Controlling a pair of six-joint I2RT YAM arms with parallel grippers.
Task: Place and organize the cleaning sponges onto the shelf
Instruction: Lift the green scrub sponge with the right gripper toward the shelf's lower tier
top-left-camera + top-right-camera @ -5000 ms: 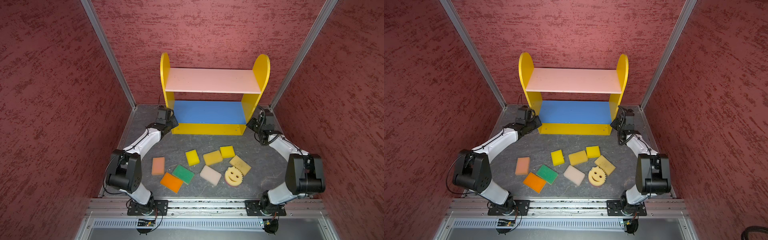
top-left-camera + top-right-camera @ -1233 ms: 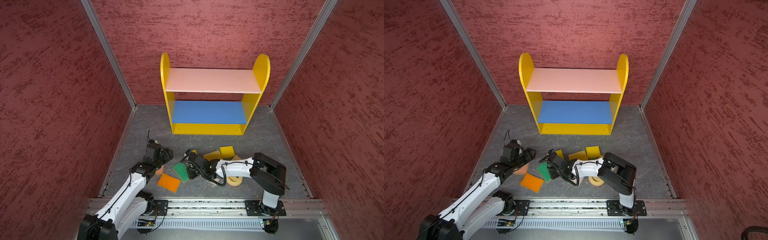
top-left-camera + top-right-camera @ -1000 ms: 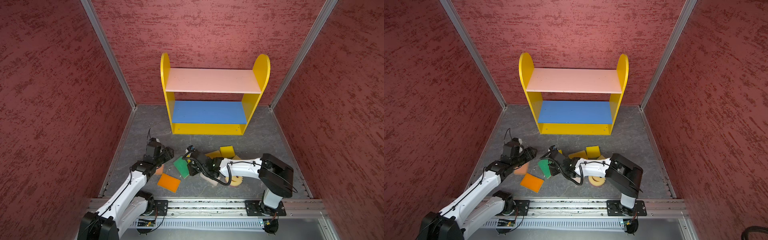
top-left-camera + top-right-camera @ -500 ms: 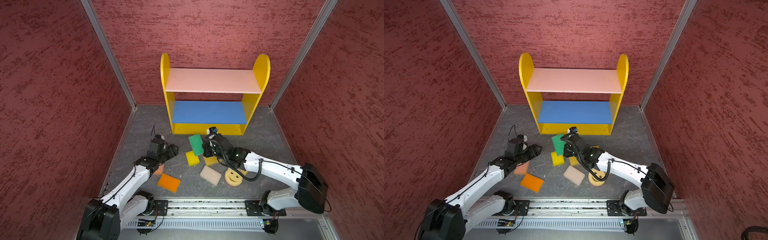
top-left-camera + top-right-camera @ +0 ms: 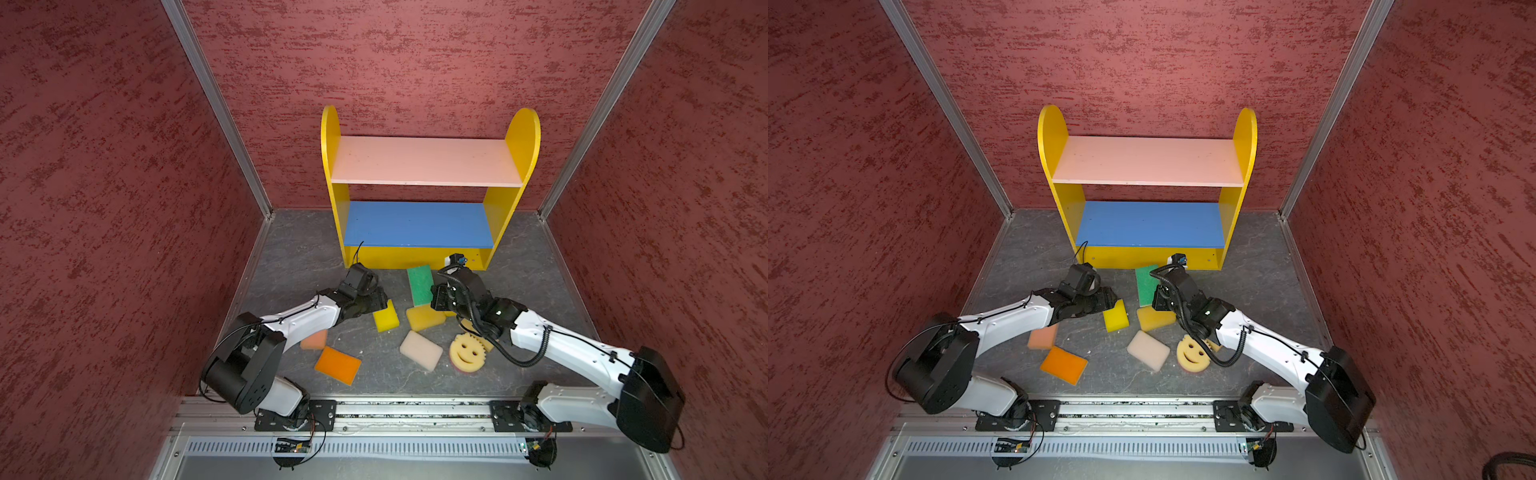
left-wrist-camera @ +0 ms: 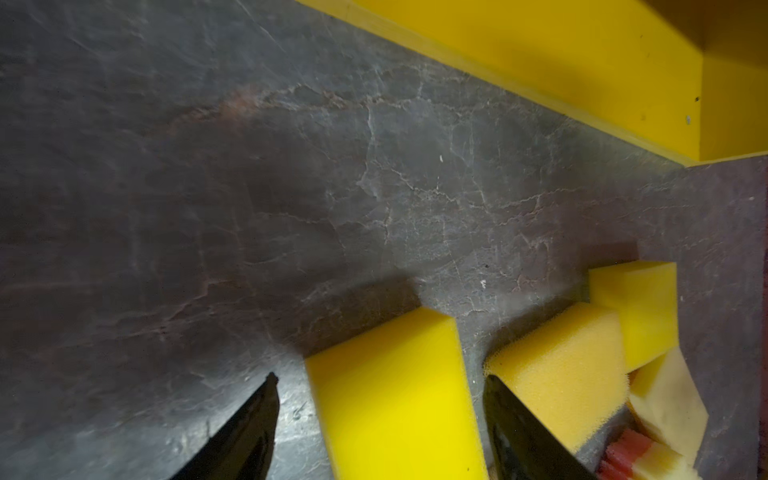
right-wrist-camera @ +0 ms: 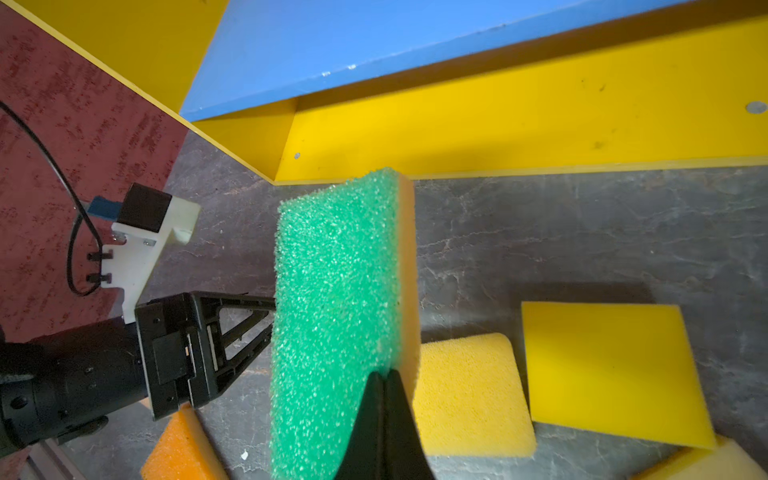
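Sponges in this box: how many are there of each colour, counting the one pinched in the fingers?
green sponge: 1
bright yellow sponges: 2
golden sponge: 1
tan sponge: 1
cream sponge: 1
peach sponge: 1
orange sponge: 1
round smiley sponge: 1
Total: 9

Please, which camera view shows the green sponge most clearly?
The right wrist view: the green sponge is large and sharp there, pinched by the right gripper. Both top views show it small. The left wrist view misses it.
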